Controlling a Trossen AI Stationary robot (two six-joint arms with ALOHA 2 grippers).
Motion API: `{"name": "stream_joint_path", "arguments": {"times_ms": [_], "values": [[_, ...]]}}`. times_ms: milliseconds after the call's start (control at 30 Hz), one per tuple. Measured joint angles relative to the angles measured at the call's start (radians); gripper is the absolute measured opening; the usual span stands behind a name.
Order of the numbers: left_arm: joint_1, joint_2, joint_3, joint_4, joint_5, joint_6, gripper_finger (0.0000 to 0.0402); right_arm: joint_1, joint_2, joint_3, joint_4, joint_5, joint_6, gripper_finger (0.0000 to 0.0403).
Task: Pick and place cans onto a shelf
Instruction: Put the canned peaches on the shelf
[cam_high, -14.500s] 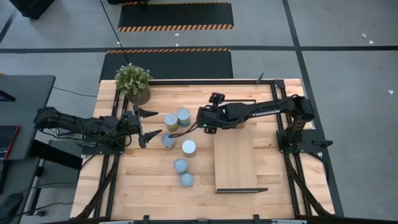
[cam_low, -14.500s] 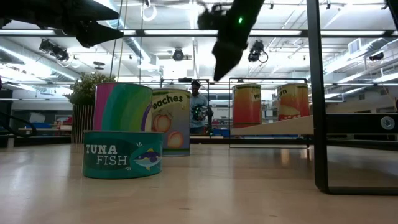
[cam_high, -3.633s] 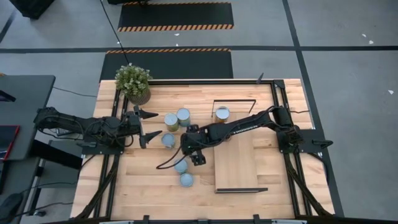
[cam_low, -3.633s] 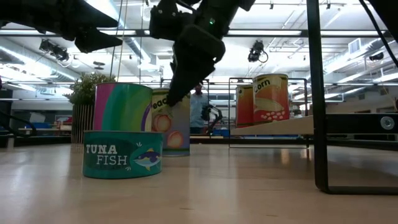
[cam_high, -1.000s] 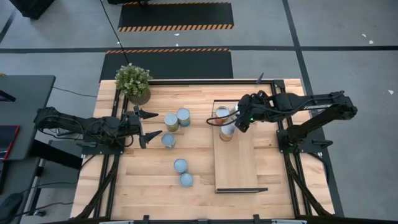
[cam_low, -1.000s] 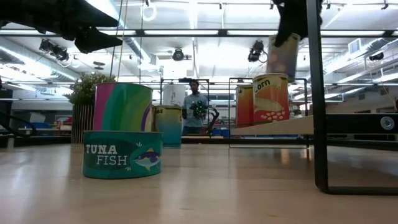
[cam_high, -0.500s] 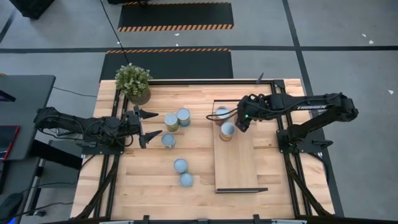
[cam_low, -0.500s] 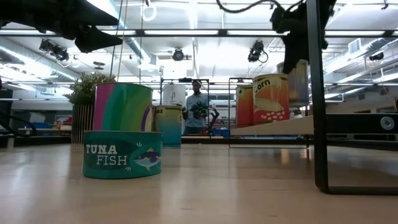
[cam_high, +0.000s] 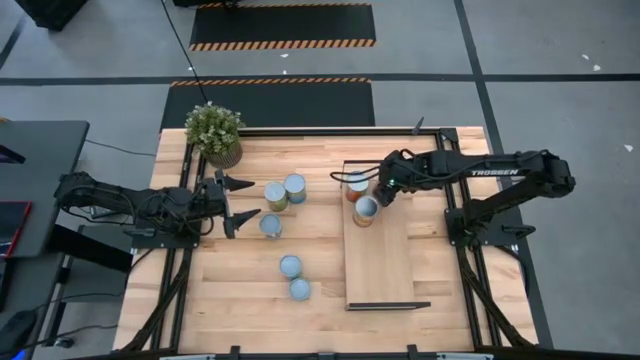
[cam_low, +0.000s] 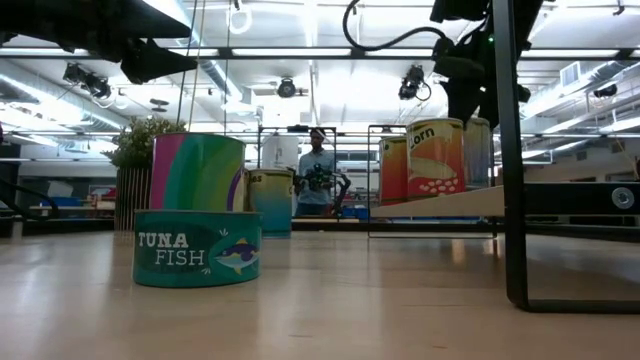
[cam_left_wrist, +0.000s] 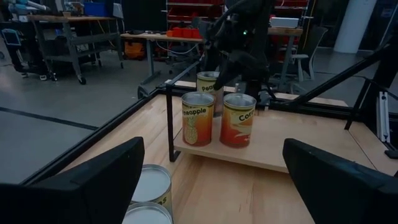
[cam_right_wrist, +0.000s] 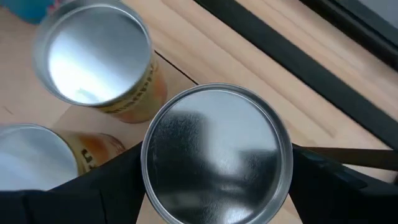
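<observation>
Overhead, the right gripper (cam_high: 381, 191) sits above the far end of the shelf (cam_high: 380, 262), its fingers straddling a silver-topped can (cam_right_wrist: 216, 153) that stands on the board; the right wrist view shows a dark finger on either side of that lid, but whether they press the can or stand clear of it I cannot tell. Two more cans share that end of the shelf: the corn can (cam_high: 365, 210) toward 6 o'clock of the gripper, and the pineapple can (cam_high: 356, 184) toward 9 o'clock of it, at the shelf's edge. In the left wrist view these two stand upright side by side at the board's near edge, pineapple (cam_left_wrist: 198, 118) beside corn (cam_left_wrist: 238, 119), with the third can partly hidden behind them under the right arm. On the wooden surface (cam_high: 235, 290), the remaining five cans lie well apart from the shelf: a yellow-green-labelled can (cam_high: 276, 195) touching or just beside a pale-topped can (cam_high: 295, 187), a third can (cam_high: 270, 225) toward 6 o'clock of those, and, nearer the front edge, a tall can (cam_high: 290, 266) and the low tuna can (cam_high: 300, 289) close together. The left gripper (cam_high: 238, 198) waits open at 9 o'clock of the pair, holding nothing. A potted plant (cam_high: 214, 131) stands at the far left corner.
</observation>
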Motion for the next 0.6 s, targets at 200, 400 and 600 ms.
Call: {"name": "stream_joint_path", "arguments": {"times_ms": [200,400,600], "values": [[0.0,0.0,0.0,0.0,0.0,-0.001,0.0389,0.018,0.027,-0.031,0.025,-0.001,0.004,0.0334],[0.0,0.0,0.0,-0.001,0.0,0.0,0.0389,0.017,0.082,-0.032,0.055,0.012,-0.039,0.034],[0.0,0.0,0.0,-0.001,0.0,0.0,0.0389,-0.001,0.082,-0.021,0.046,-0.007,-0.041,0.0377]]}}
